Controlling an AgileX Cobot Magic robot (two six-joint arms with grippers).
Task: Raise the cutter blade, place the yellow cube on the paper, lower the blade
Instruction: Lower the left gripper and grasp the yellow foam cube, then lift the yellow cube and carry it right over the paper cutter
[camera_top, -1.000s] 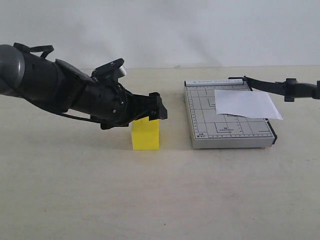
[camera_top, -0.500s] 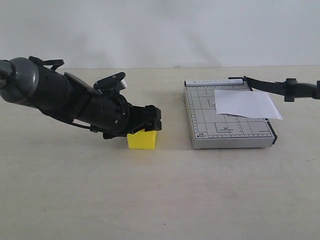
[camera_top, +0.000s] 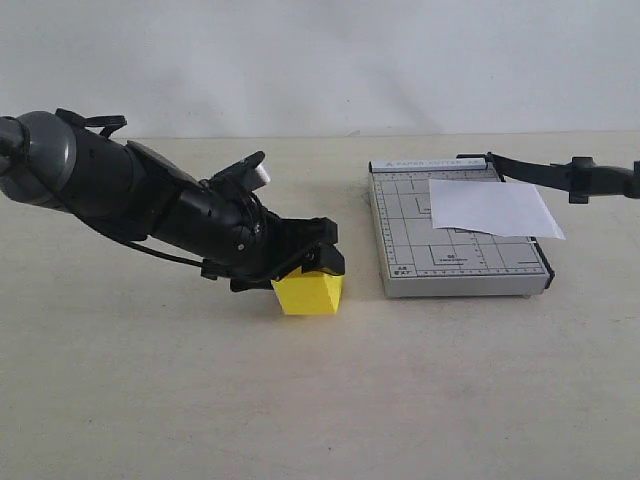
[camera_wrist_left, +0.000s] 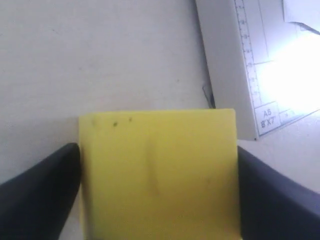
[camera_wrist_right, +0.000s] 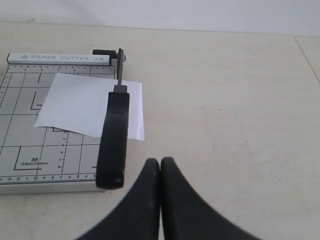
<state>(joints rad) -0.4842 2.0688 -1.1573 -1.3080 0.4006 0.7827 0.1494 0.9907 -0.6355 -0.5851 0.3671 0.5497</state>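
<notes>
left pincer (camera_top: 322, 256) is clamped on the yellow cube (camera_top: 308, 293). in the left wrist view both black fingers (camera_wrist_left: 45, 190) sit flush against opposite faces of it, no gap on either side. the cube is out on the bench (camera_top: 300, 400), to the left of the grey cutter board (camera_top: 410, 215), near it but not touching. from the exterior view it looks twisted and tipped a bit, one corner pointing toward the camera. honestly can't tell if its bottom edge rests on the bench or has just cleared it.

the paper (camera_top: 490, 208) is lying flat on the right half of the board, toward the back. it's slightly crooked, with its front right corner hanging over the board's right edge. nothing yellow on it so far.

right pincer (camera_wrist_right: 160, 161) is clenched with nothing in it, the two fingertips pressed together. it hangs out of the exterior view, well to the right of the board. the cutter blade (camera_wrist_right: 112, 145) shows in the right wrist view running from the hinge at the board's back edge down across the paper's right side. its fat handle end is just beside the pincer tips but not touching them. can't tell from that angle how far the blade sits above the board.
</notes>
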